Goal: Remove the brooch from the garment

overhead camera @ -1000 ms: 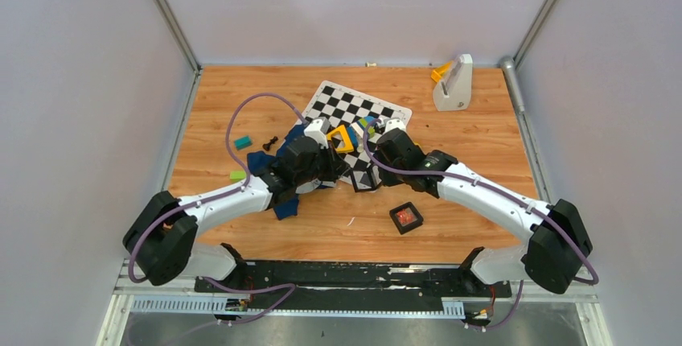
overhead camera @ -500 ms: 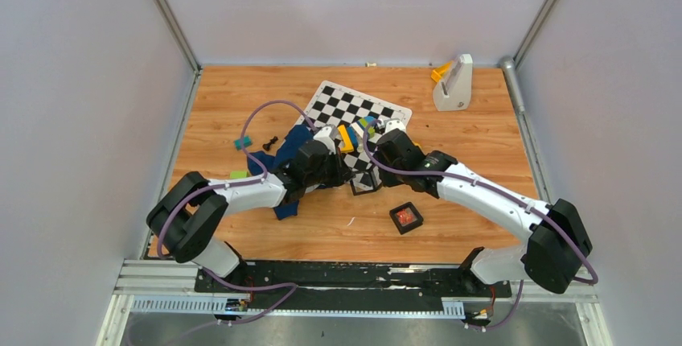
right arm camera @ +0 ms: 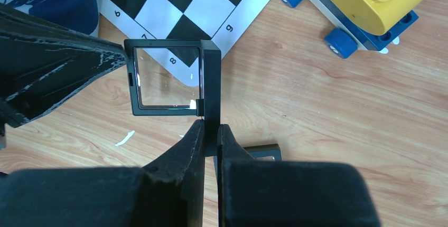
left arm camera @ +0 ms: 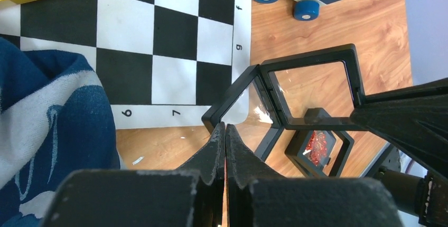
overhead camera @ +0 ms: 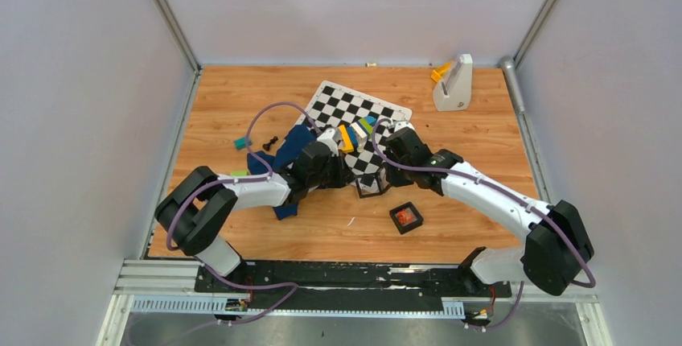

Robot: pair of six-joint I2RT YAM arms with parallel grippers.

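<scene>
The garment (overhead camera: 296, 138) is a navy shirt with a pale print, lying left of the checkered mat; it also shows in the left wrist view (left arm camera: 53, 126). My left gripper (overhead camera: 347, 171) is off its right edge, above bare wood. Its jaws (left arm camera: 225, 128) are pressed shut on nothing. My right gripper (overhead camera: 380, 170) is shut on the edge of an open black case with clear windows (right arm camera: 210, 79). It holds the case upright just ahead of the left fingertips (left arm camera: 311, 79).
A second black case with a red glittery inlay (overhead camera: 406, 217) lies on the wood nearby. The checkered mat (overhead camera: 354, 109) holds yellow toy blocks (overhead camera: 346, 137) and a wheeled toy (right arm camera: 364, 5). A white stand (overhead camera: 453, 84) is at back right. Small blocks (overhead camera: 241, 143) lie at left.
My left gripper has moved down beside the open case. My right gripper has shifted the case slightly right and nearer, standing it up.
</scene>
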